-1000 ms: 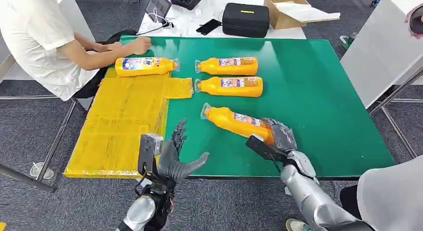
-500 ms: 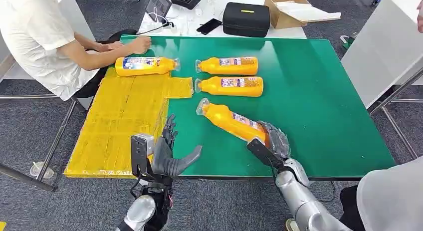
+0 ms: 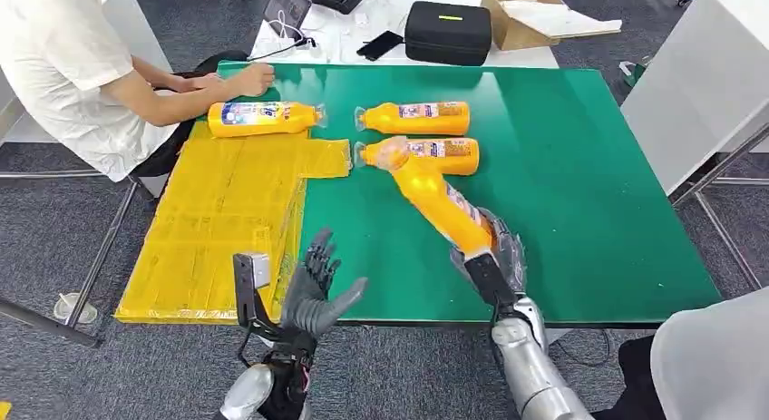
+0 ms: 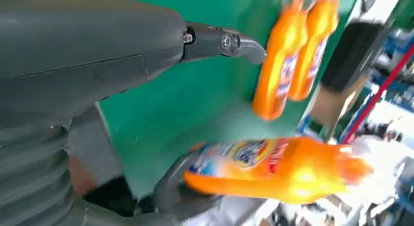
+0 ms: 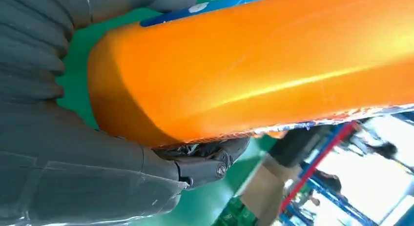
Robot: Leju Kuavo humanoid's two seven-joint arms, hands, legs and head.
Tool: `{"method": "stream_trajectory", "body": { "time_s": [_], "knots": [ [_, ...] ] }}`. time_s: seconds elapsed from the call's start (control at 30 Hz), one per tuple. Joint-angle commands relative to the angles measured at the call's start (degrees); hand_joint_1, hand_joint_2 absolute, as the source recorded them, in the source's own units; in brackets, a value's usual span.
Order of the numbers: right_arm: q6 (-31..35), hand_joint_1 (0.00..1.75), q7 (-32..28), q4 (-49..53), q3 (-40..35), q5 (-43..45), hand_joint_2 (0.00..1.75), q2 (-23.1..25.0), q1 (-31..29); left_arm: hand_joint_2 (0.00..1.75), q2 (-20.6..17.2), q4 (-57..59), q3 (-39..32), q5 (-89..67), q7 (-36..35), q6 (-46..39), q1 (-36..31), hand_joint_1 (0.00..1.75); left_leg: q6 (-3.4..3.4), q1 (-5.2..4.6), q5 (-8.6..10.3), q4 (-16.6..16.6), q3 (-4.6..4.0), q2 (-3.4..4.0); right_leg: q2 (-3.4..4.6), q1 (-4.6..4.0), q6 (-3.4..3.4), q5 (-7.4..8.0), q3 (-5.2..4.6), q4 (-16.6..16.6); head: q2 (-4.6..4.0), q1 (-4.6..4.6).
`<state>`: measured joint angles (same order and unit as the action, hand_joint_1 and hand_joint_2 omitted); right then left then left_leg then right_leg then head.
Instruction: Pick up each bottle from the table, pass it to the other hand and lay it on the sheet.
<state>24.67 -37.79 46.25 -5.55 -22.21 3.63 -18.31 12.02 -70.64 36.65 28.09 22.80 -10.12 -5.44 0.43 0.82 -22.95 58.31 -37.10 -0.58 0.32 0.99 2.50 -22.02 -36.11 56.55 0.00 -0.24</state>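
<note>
Now the right robot hand (image 3: 494,252) grips the tilted bottle's (image 3: 438,199) base.

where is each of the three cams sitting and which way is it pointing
Head view: high on the robot's body, looking forward and down at the green table; both arms enter from below, left hand spread, right hand gripping the held bottle.
Left wrist view: behind the left hand, looking across the table.
Right wrist view: behind the right hand, close on the bottle's base.
Shared: the held bottle shows in all three.
</note>
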Motion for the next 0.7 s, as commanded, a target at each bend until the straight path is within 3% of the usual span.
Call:
{"method": "stream_trajectory", "body": {
  "time_s": [0.03, 0.47, 0.7],
  "knots": [
    [-2.22, 1.75, 0.27, 11.01, -8.71, 2.20, 1.75, 4.03, 2.99, 1.75, -2.13, 2.31, -0.06, 0.99, -0.58, 1.59, -3.23, 0.00, -0.03, 0.04, -0.19, 0.00, 0.38, 0.25, 0.13, -0.09, -0.23, -0.14, 0.29, 0.05, 0.00, 0.00],
    [-2.63, 1.75, 0.16, 10.48, -11.28, 2.88, 1.75, 3.76, 3.19, 1.75, -2.59, -0.44, 0.16, -0.48, -0.35, 1.71, -3.31, 0.00, 0.01, 0.02, -0.08, -0.01, 0.17, 0.07, 0.01, -0.04, -0.11, -0.08, 0.15, 0.00, 0.02, 0.00],
    [-4.84, 1.75, 0.04, 7.45, -17.82, 1.77, 1.75, 5.33, 3.10, 1.75, -2.37, -3.24, -0.75, -3.67, 1.49, 0.43, -4.47, 0.00, -0.01, 0.03, -0.06, -0.01, 0.14, 0.10, 0.05, -0.05, -0.11, -0.06, 0.09, 0.01, 0.00, -0.02]
  ]
}}
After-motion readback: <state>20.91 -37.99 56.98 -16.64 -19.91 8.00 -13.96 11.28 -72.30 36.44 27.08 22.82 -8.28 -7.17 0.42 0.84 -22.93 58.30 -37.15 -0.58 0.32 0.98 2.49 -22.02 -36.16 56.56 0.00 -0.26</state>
